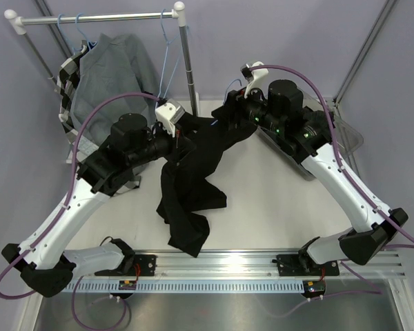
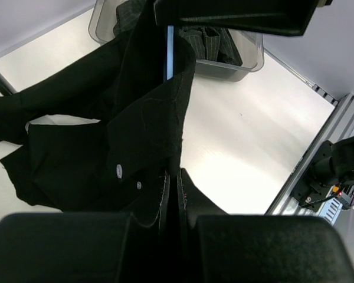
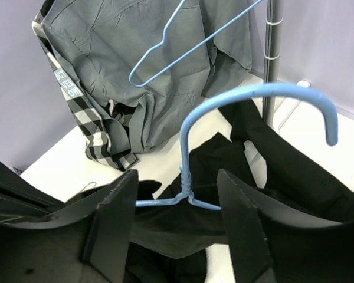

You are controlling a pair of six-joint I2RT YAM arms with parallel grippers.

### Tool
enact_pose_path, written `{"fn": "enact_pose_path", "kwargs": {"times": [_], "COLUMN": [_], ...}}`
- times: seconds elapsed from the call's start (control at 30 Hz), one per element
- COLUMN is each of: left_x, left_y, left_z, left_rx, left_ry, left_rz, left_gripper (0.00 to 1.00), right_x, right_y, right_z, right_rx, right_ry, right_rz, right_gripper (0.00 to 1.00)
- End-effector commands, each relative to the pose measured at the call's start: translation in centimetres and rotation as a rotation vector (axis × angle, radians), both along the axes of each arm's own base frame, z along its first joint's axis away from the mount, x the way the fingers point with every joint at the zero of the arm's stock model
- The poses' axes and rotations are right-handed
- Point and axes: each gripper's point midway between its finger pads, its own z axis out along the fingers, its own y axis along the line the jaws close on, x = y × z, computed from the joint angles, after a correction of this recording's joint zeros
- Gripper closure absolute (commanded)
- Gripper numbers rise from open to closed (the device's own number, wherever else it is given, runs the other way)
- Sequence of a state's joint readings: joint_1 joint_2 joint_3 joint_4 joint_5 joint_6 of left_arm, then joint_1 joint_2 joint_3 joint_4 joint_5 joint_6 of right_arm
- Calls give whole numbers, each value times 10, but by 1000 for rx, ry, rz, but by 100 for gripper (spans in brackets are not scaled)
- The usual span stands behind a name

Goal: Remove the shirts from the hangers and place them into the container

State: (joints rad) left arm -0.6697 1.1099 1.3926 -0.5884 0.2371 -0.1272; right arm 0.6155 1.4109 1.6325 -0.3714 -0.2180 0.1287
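The black shirt [image 1: 193,186] looks soft, light and limp, and hangs above the table centre. I think the best hold is at a hem. The left gripper [image 2: 172,200] pinches its buttoned edge. The right gripper [image 3: 177,180] is spread around the neck of the thin, stiff, light-blue wire hanger [image 3: 253,93]. The clear plastic container [image 1: 352,138] is at 2 o'clock.

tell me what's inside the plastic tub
Bunched dark fabric with thin pale stripes lies in the tub. The black shirt hanging in front covers the tub's left side, so the rest cannot be seen.
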Motion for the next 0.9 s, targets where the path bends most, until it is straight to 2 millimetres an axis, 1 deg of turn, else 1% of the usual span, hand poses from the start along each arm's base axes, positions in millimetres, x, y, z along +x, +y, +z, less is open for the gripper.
{"fn": "enact_pose_path", "kwargs": {"times": [0.0, 0.03, 0.13, 0.17, 0.23, 0.27, 0.3, 0.33, 0.37, 0.4, 0.43, 0.47, 0.5, 0.53, 0.6, 0.63, 0.67, 0.7, 0.73, 0.77, 0.8, 0.83, 0.87], "left_x": [-4, -5, -5, -4, -4, -4, -4, -4, -3, -2, -2, 0, 1, 0, 2, 3, 5, 6, 10, 10, 10, 16, 17], "left_y": [-6, -6, -7, -8, -8, -8, -7, -7, -7, -7, -6, -5, -5, -5, -4, -4, -3, -4, -8, -11, -15, -21, -24], "left_z": [33, 32, 29, 28, 29, 28, 29, 28, 27, 26, 26, 25, 25, 26, 28, 32, 34, 37, 34, 44, 45, 40, 45], "left_rx": [-86, -85, -81, -80, -81, -81, -81, -79, -75, -73, -72, -69, -68, -68, -69, -76, -78, -81, -79, -97, -105, -99, -110], "left_ry": [-119, -119, -115, -112, -113, -114, -115, -115, -115, -115, -116, -117, -118, -120, -122, -126, -130, -130, -115, -124, -110, -89, -86], "left_rz": [-47, -49, -52, -57, -57, -55, -52, -51, -47, -44, -40, -33, -28, -29, -16, -9, 0, 4, 4, -11, -18, -24, -27], "left_gripper": [100, 100, 100, 100, 100, 100, 100, 100, 100, 100, 97, 90, 82, 63, 44, 37, 30, 29, 29, 29, 29, 30, 32], "right_x": [0, 1, 4, 5, 6, 7, 8, 9, 9, 12, 13, 14, 15, 16, 17, 17, 17, 17, 17, 16, 16, 17, 15], "right_y": [3, 4, 5, 5, 6, 6, 5, 5, 4, 0, -2, -4, -10, -13, -18, -21, -20, -22, -22, -20, -19, -19, -17], "right_z": [33, 29, 25, 22, 20, 18, 16, 14, 10, 9, 6, 2, 3, 2, -2, -1, -6, -7, -9, -13, -16, -17, -20], "right_rx": [46, 41, 33, 26, 24, 21, 15, 11, 1, -11, -20, -33, -43, -48, -68, -69, -79, -86, -92, -102, -105, -109, -110], "right_ry": [-81, -76, -71, -67, -65, -62, -62, -60, -56, -62, -63, -60, -72, -74, -80, -85, -81, -83, -85, -81, -78, -79, -76], "right_rz": [-9, -9, -11, -11, -12, -14, -21, -24, -29, -50, -63, -76, -101, -115, -136, -144, -144, -150, -151, -150, -148, -149, -143], "right_gripper": [39, 45, 55, 63, 72, 84, 90, 97, 100, 100, 100, 100, 100, 100, 100, 100, 100, 100, 100, 100, 100, 100, 100]}}
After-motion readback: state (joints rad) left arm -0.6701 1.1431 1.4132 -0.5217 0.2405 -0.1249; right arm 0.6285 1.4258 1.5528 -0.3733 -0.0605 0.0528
